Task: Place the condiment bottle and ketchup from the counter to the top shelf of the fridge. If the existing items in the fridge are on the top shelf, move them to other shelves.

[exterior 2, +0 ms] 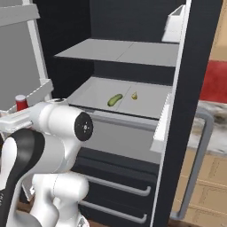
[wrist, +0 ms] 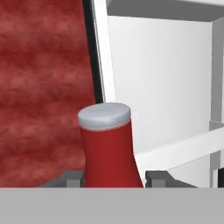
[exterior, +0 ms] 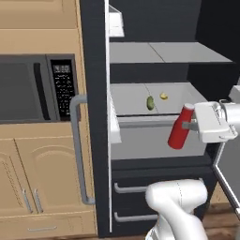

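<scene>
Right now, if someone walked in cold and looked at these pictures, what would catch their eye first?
Probably the bright red ketchup with its white cap, tilted in the hand in front of the open fridge. Next, the two small items on the lower grey shelf: a green pickle and a yellow wedge, while the top shelf above them lies bare.

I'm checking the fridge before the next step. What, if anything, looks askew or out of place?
The ketchup leans tilted in the gripper in front of the open fridge. The pickle and yellow wedge lie loose on a lower shelf. Nothing looks spilled.
</scene>
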